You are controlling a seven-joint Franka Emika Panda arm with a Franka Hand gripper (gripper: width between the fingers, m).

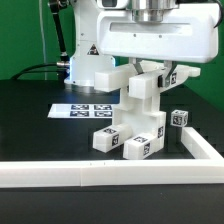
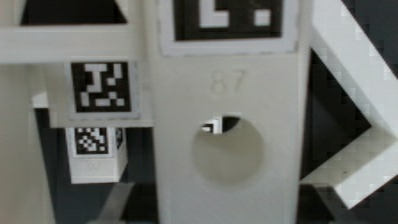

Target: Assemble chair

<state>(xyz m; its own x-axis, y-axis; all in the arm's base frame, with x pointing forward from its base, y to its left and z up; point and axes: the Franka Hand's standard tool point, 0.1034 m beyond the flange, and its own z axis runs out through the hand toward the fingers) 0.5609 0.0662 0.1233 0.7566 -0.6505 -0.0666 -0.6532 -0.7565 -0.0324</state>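
Looking at the exterior view, you see the chair (image 1: 135,128) as a half-built stack of white tagged blocks. It stands on the black table (image 1: 30,135), about mid-scene, with its upper block tilted. The gripper (image 1: 152,76) comes down from above, its fingers on either side of that top block and clamped on it. The wrist view gives you mostly a close-up of a flat white chair panel (image 2: 210,110). It has an oval hole (image 2: 228,158) and a square tag (image 2: 102,85) on the bar beside it; the fingers show at the bottom there. One loose tagged block (image 1: 178,117) sits just off the chair toward the exterior view's right. The marker board (image 1: 80,110) lies flat behind, on the exterior view's left. The border rail (image 1: 60,176) runs along the front and turns up the right side.
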